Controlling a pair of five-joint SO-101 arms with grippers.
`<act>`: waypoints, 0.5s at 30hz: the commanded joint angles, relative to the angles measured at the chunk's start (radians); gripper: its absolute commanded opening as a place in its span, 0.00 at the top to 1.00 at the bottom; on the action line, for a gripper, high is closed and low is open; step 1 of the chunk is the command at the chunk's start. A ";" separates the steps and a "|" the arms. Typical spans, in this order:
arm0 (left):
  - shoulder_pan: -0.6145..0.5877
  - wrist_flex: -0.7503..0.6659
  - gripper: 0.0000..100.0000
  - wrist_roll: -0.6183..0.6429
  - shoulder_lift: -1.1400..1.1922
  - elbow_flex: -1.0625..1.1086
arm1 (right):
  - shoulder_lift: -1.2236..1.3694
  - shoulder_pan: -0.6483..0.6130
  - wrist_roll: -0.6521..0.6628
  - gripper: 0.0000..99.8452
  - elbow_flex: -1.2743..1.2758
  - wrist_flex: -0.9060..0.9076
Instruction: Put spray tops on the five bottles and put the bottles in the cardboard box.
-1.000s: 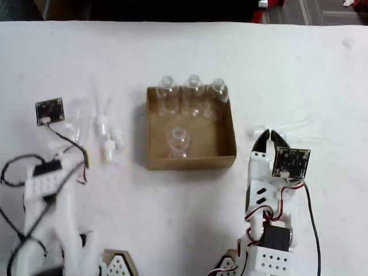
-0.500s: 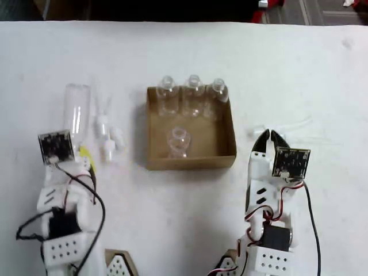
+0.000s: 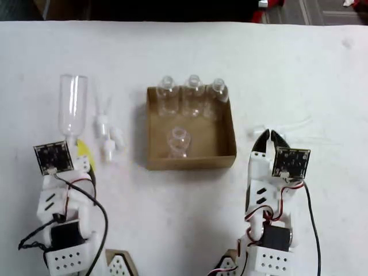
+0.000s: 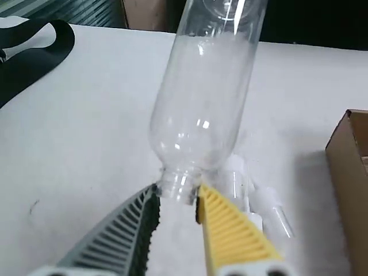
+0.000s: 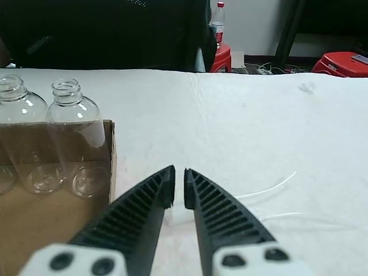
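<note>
— White table (image 3: 287, 69) noted. Where is the fifth bottle (image 4: 204, 103)?
— Its neck is clamped between the fingers of the left gripper (image 4: 177, 198), left of the cardboard box (image 3: 190, 162). Spray tops (image 3: 106, 135) lie between them. Four bottles (image 3: 192, 95) without tops stand in the box.
— And the right gripper (image 5: 179, 187)?
— Fingers all but closed, holding nothing, beside the box's near right corner.

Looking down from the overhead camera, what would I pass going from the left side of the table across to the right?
A clear bottle → loose spray tops → the cardboard box → the right gripper.
</note>
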 commanded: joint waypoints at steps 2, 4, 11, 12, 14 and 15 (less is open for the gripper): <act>0.085 -0.003 0.97 0.005 -0.019 -0.144 | -0.005 -0.007 0.014 0.98 0.023 -0.019; 0.133 -0.005 0.97 0.005 -0.019 -0.196 | -0.005 -0.007 0.014 0.98 0.023 -0.019; 0.294 0.000 0.97 0.002 -0.019 -0.436 | -0.005 -0.007 0.014 0.98 0.023 -0.019; 0.312 0.012 0.97 -0.015 -0.019 -0.470 | -0.005 -0.007 0.014 0.98 0.023 -0.019; 0.367 0.052 0.97 -0.061 -0.018 -0.529 | -0.005 -0.007 0.014 0.98 0.023 -0.021; 0.404 0.080 0.97 -0.083 -0.018 -0.554 | -0.005 -0.007 0.014 0.98 0.023 -0.021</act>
